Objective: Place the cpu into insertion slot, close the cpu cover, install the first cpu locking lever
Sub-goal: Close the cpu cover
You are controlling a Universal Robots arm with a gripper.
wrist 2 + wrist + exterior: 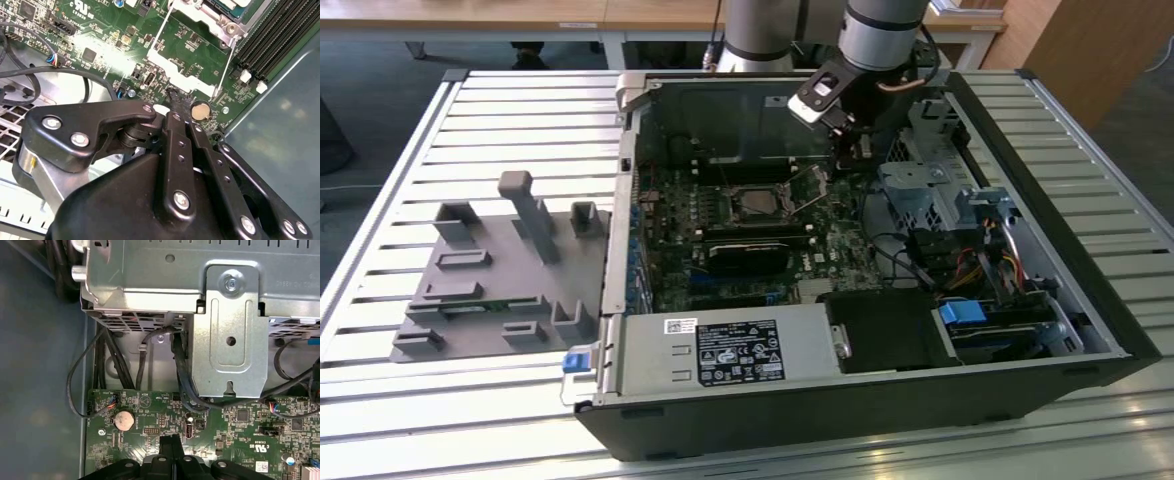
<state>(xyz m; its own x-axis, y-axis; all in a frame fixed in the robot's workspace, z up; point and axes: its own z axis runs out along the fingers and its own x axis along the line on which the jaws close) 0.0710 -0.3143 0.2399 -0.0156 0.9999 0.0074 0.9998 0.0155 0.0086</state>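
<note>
Jaws: pressed together tip to tip, with nothing between them, as seen in both wrist views.
Gripper (175,101): hangs inside the open computer case (854,420), with its tips low over the motherboard (100,45) and just beside the coin cell (200,111).
Gripper vs slot: the gripper stands toward the exterior view's right of the insertion slot (754,204), near it but apart.
Cpu (227,3): a pale metal face lies in the slot, at the edge of the second wrist view.
Cpu cover (200,16): a silvery frame raised open beside the chip.
Locking levers (226,65): two thin wire rods, one along each side of the slot. I cannot tell whether they are latched.
Memory slots (272,35): long black rows just past the slot.
Tabletop (480,110): slatted metal. It carries the case and, toward the exterior view's left, a grey fixture block (467,290).
</note>
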